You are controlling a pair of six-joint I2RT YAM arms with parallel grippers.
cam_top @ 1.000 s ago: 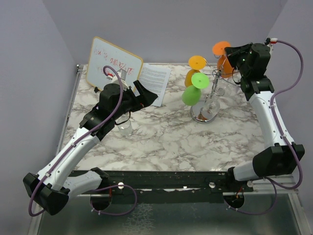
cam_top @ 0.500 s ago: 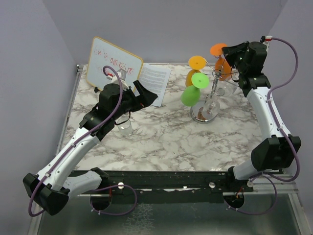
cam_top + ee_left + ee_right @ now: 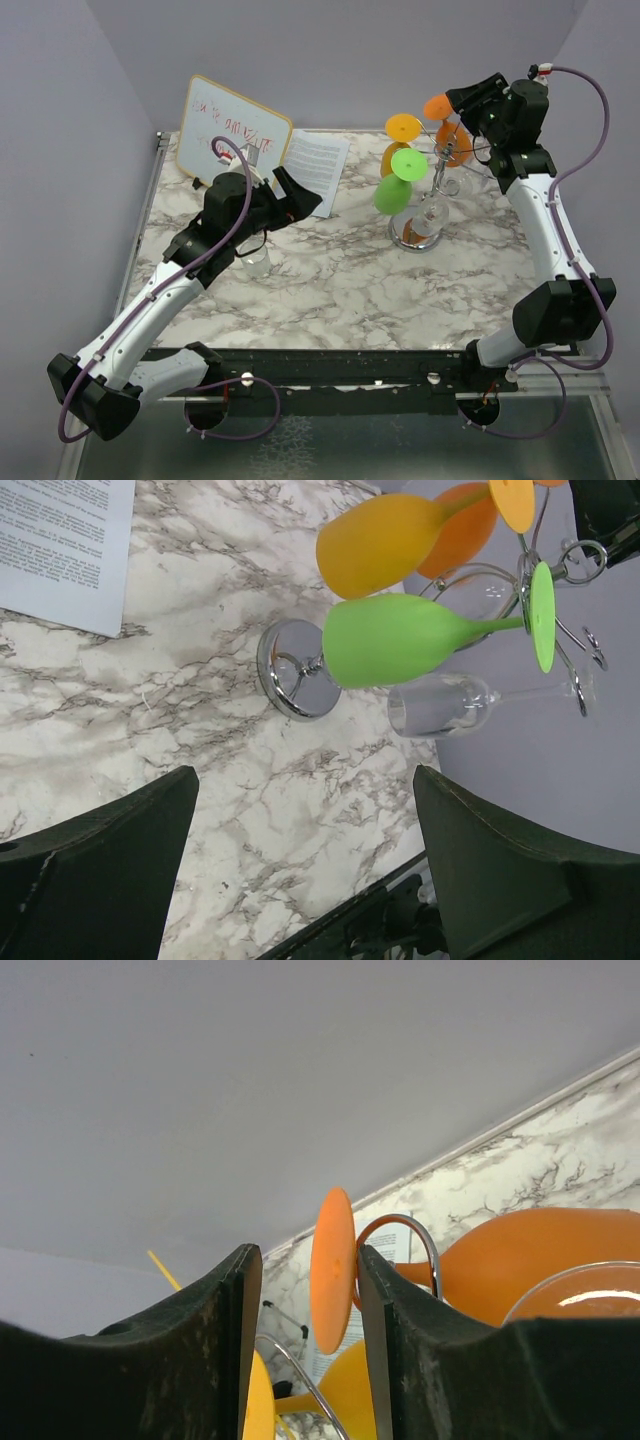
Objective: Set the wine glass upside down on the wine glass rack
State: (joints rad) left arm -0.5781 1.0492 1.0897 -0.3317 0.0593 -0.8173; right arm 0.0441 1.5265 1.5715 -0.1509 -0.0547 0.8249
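Observation:
The chrome wine glass rack (image 3: pixel 418 232) stands at the back right of the table. An orange wine glass (image 3: pixel 458 140) hangs upside down from one of its arms, foot disc uppermost. My right gripper (image 3: pixel 462 100) is open around that foot (image 3: pixel 331 1270); a gap shows between the disc and the left finger (image 3: pixel 215 1340). The rack's wire loop (image 3: pixel 425 1245) holds the stem just behind the disc. My left gripper (image 3: pixel 300 195) hovers open over the table's left middle with nothing between its fingers (image 3: pixel 100 870).
Green (image 3: pixel 398 182), yellow (image 3: pixel 400 140) and clear (image 3: pixel 440 705) glasses also hang on the rack. A clear glass (image 3: pixel 255 263) stands on the table under the left arm. A whiteboard (image 3: pixel 228 130) and a paper sheet (image 3: pixel 318 165) are at the back left.
My right gripper's jaws have parted from the orange glass's foot, and the hand has barely moved. The glass stays hanging on the rack. The left arm has not moved.

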